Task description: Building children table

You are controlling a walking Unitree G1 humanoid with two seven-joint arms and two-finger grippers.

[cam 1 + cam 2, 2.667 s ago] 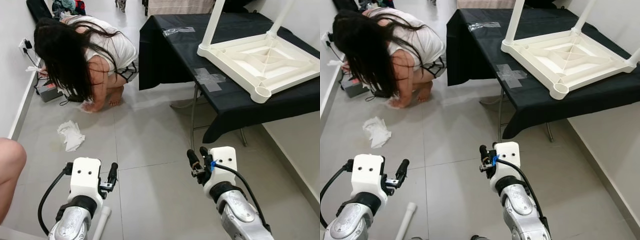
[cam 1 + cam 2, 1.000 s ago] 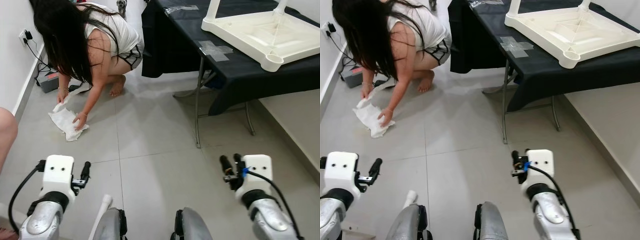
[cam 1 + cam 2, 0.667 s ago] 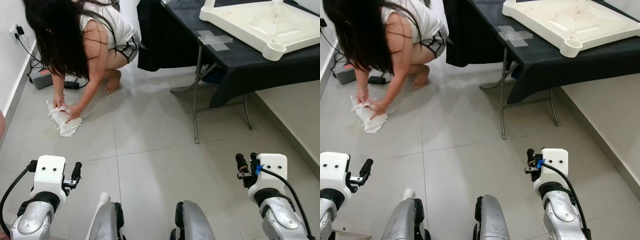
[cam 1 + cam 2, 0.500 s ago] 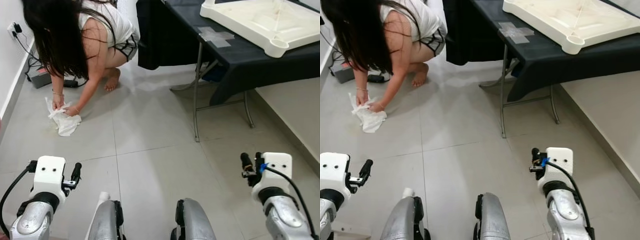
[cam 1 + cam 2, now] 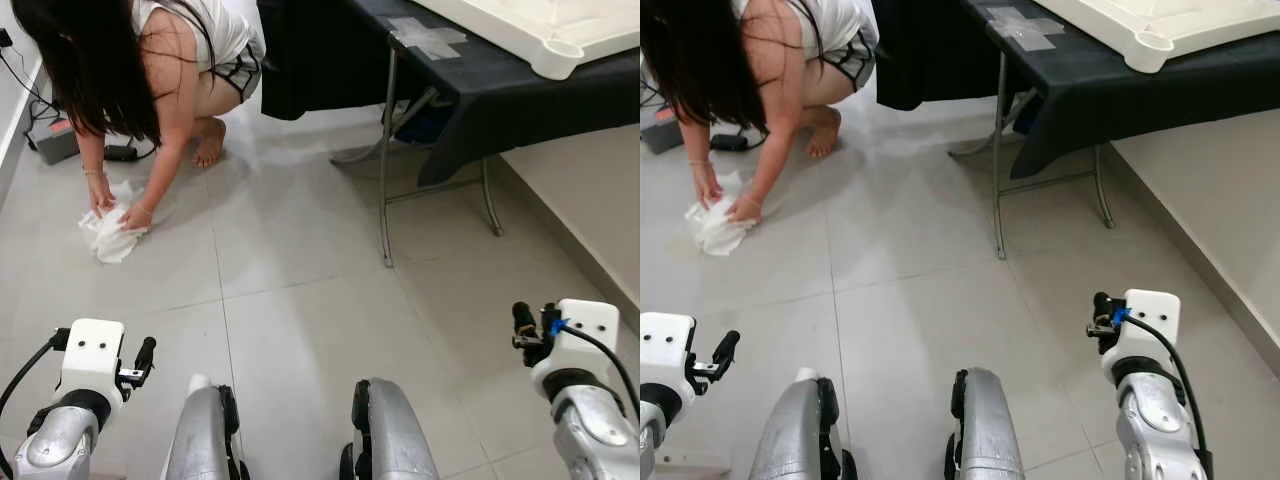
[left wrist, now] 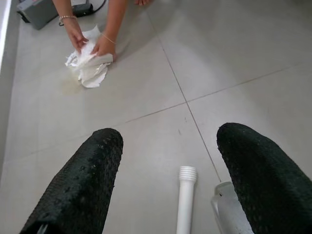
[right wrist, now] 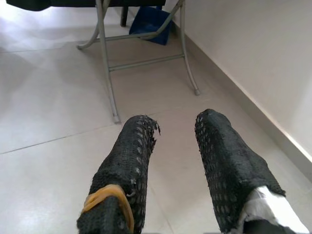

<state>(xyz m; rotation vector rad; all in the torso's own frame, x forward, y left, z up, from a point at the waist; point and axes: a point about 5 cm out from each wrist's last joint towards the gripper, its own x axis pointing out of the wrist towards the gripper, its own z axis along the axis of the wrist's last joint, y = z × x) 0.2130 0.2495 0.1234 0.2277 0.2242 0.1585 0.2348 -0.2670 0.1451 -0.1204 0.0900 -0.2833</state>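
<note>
Head stereo pair looks down at floor (image 5: 300, 250); wrist views low, forward.

Smooth tile, matt cloth, moulded plastic

Pale grey floor tiles (image 5: 300, 250) carry a soft sheen; the black tablecloth (image 5: 480, 90) looks matt; the white plastic children's table (image 5: 540, 30) is smooth.

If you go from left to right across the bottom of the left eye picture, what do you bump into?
left gripper → white table leg lying on the floor → the robot's two silver legs → right gripper
</note>
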